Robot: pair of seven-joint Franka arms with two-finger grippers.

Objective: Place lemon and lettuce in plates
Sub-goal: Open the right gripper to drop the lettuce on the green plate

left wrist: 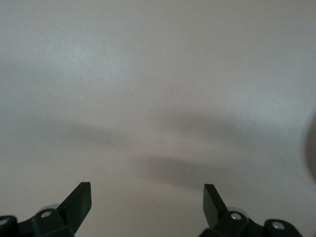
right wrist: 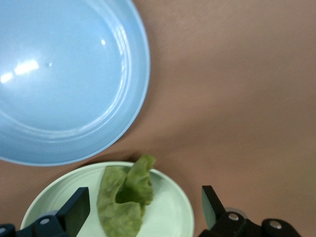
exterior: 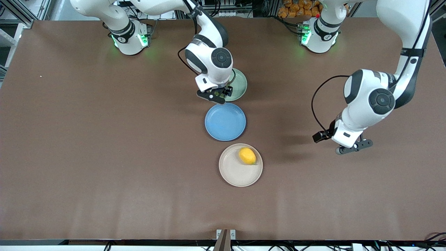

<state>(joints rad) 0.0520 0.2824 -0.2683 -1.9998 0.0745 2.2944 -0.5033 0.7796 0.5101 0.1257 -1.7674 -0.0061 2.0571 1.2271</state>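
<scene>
The lemon (exterior: 247,156) lies in the beige-white plate (exterior: 234,174), the plate nearest the front camera. The lettuce (right wrist: 122,200) lies in the pale green plate (right wrist: 170,217), the plate farthest from the front camera (exterior: 240,85). My right gripper (exterior: 215,95) hangs just over that plate's edge and is open and empty. In the right wrist view (right wrist: 144,197) its fingers stand on either side of the lettuce without touching it. In the front view the right hand hides the lettuce. My left gripper (exterior: 353,148) is open and empty above bare table toward the left arm's end. It also shows in the left wrist view (left wrist: 147,191).
An empty blue plate (exterior: 225,122) sits between the pale green and beige-white plates and also shows in the right wrist view (right wrist: 64,79). The three plates form a line down the middle of the brown table (exterior: 104,157).
</scene>
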